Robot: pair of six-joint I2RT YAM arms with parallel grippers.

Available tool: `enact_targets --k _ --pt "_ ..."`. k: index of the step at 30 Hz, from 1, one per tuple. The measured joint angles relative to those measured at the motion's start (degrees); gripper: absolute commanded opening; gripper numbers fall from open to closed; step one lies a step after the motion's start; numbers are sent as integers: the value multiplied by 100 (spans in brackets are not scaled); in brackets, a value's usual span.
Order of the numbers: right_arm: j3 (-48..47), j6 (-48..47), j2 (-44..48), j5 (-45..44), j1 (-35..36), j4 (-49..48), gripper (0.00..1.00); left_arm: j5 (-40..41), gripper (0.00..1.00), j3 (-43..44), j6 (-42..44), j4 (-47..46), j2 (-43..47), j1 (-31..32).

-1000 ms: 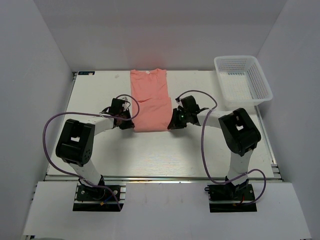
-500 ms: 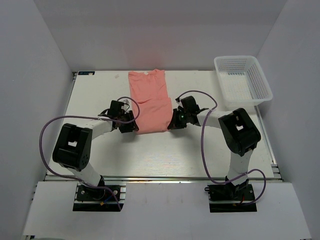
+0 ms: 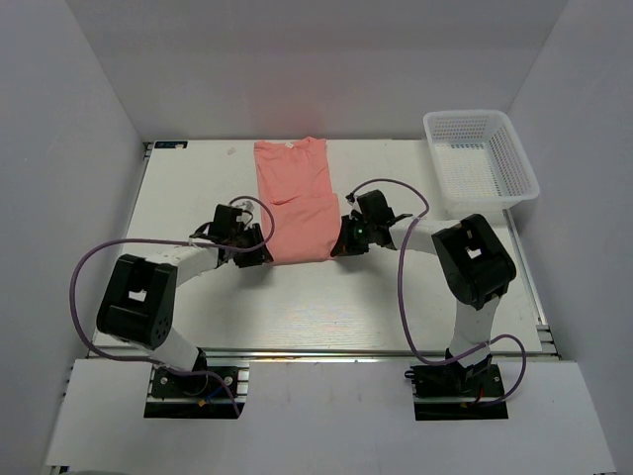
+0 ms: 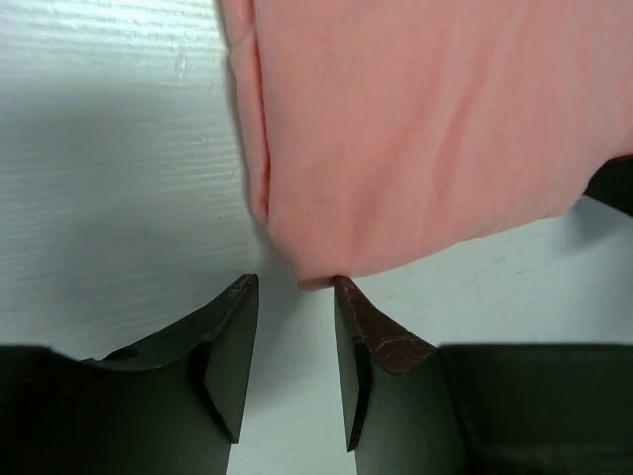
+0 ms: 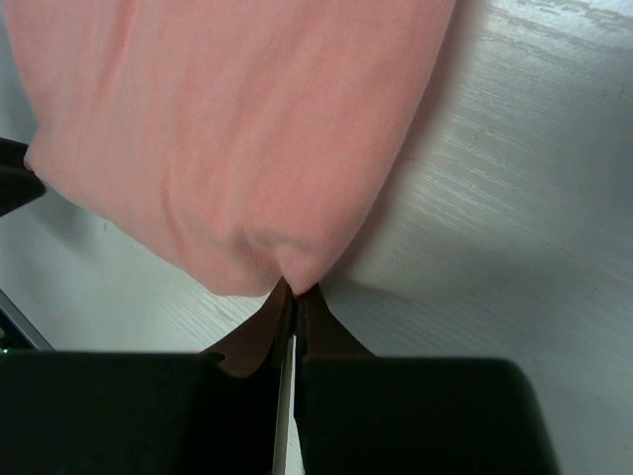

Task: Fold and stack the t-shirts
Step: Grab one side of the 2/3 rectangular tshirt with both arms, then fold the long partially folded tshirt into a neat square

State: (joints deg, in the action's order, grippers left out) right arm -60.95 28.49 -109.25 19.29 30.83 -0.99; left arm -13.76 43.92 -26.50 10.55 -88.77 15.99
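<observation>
A salmon-pink t-shirt lies on the white table, folded into a long strip with its collar at the far end. My left gripper sits at the strip's near left corner. In the left wrist view the left gripper is open, and the t-shirt has its corner just ahead of the gap, touching one fingertip. My right gripper is at the near right corner. The right wrist view shows the right gripper shut, pinching a small pucker of the t-shirt.
A white mesh basket stands at the table's far right corner. Purple cables loop from both arms over the table. Grey walls close in the table on the left, right and far sides.
My left gripper has opened and let go of the near left corner. My right gripper has closed on the near right corner. The shirt has shifted slightly to the left.
</observation>
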Motion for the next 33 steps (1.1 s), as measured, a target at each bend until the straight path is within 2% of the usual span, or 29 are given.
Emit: enact_targets --k 5,8,9,15,18,26,31,33 --pt "4 0 4 -9 4 0 0 -179 41 -157 13 -310 -190 37" --pt "83 2 39 -7 4 -42 0 -254 22 -173 22 -503 -275 70" --pt "92 0 55 -9 4 -37 0 -289 0 -177 2 -562 -330 81" --pt "291 -39 262 -120 15 -7 0 -369 0 -190 79 -678 -385 142" --pt "487 -109 605 -227 81 188 0 -367 0 -525 101 -667 -28 181" --pt "1475 -256 2557 -118 459 1233 0 -876 0 -1506 -31 299 2605 562" --pt "1766 -304 3864 282 581 2389 0 -1259 0 -1532 -262 1456 4264 656" --pt "1731 -369 4286 588 592 2763 0 -1434 0 -1325 -328 1965 4607 671"
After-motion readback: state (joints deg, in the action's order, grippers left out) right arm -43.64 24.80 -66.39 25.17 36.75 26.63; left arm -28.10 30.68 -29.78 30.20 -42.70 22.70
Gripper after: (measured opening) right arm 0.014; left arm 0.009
